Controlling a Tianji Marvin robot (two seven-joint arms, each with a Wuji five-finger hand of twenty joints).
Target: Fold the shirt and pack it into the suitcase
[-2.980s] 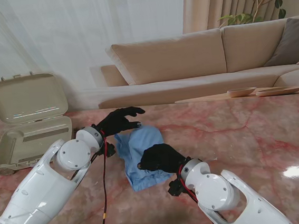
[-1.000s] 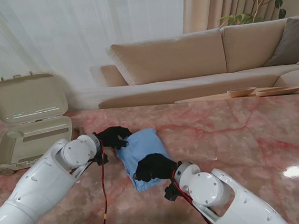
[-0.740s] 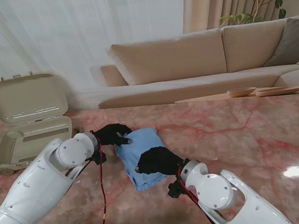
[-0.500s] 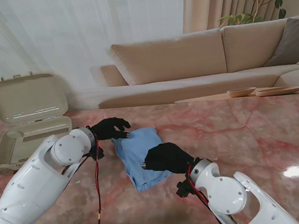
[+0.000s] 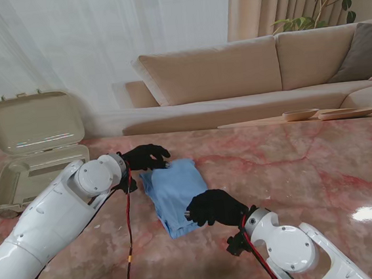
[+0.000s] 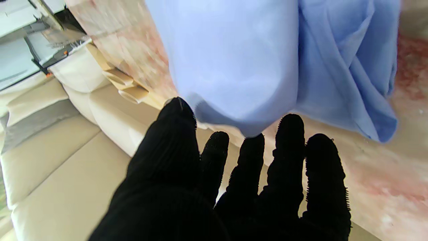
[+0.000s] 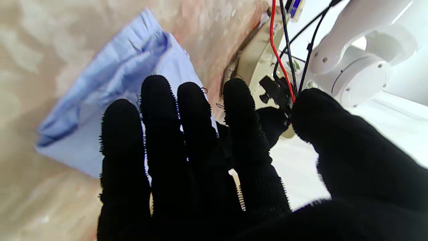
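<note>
Both hands are still at the edges of the folded shirt point(image 5: 175, 192): left hand point(image 5: 145, 158) and right hand point(image 5: 213, 207) hover with fingers spread, holding nothing. Folding appears complete; the next move calls for gripping the bundle and carrying it left into the open suitcase point(image 5: 36, 168).

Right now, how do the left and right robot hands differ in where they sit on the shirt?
The left robot hand is at the shirt's far left corner, by the suitcase; the right robot hand is at its near right edge. The left's fingers point right across the cloth; the right's point left. Both wear black gloves with fingers apart, gripping nothing.
</note>
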